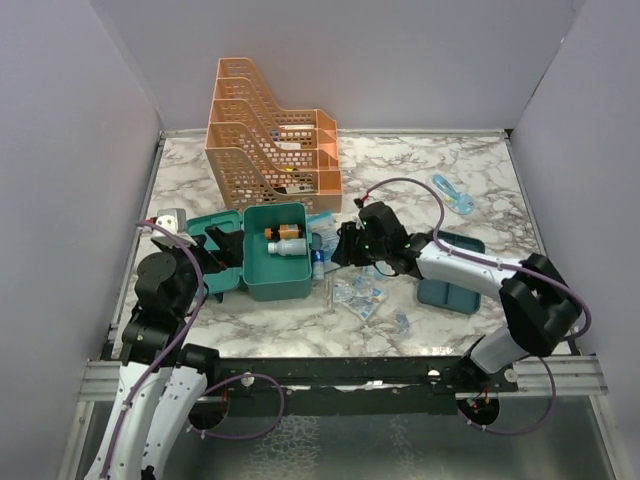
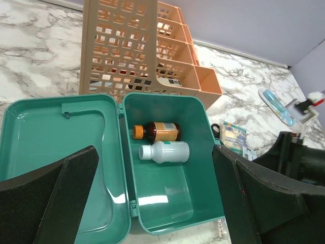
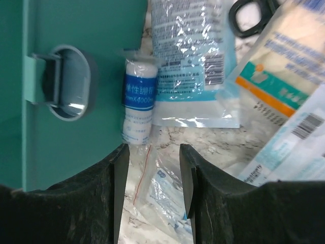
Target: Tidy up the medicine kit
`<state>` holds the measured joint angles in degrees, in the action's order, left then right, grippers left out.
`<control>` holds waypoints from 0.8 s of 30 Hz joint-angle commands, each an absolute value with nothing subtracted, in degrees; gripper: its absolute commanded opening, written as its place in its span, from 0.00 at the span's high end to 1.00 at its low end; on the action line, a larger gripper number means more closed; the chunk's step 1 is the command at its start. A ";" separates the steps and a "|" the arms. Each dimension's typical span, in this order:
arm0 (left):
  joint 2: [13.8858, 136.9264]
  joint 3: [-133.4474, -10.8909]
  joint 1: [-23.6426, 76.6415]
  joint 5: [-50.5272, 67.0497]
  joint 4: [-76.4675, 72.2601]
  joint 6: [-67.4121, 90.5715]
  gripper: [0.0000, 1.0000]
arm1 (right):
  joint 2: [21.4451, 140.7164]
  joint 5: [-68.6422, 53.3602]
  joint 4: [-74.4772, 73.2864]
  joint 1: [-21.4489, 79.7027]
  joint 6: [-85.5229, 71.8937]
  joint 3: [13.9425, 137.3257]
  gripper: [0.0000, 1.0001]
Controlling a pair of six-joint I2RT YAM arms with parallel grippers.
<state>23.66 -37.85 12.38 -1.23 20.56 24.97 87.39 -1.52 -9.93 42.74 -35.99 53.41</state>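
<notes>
The teal medicine kit [image 1: 280,290] lies open at centre-left, its lid [image 2: 45,132] flat to the left. Inside the box [image 2: 167,198] lie an amber bottle [image 2: 160,131] and a white bottle [image 2: 165,152]. My left gripper [image 2: 155,175] hovers over the kit, wide open and holding nothing. My right gripper [image 3: 152,168] is open just right of the kit's latch [image 3: 63,84], low over clear sachets. A blue-banded bandage roll [image 3: 138,101] lies against the kit's wall just beyond its fingertips. The matching teal divided tray [image 1: 450,290] sits to the right.
An orange perforated file rack [image 1: 270,130] stands right behind the kit. Printed packets [image 3: 190,56] and black scissors [image 3: 251,15] lie right of the kit. More sachets [image 1: 358,293] are scattered in front. A light-blue item [image 1: 452,193] rests at the back right.
</notes>
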 commanded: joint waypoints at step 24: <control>29.29 -34.19 12.40 -0.37 7.21 27.01 0.02 | 103.79 -11.56 8.95 42.71 -38.55 53.40 0.71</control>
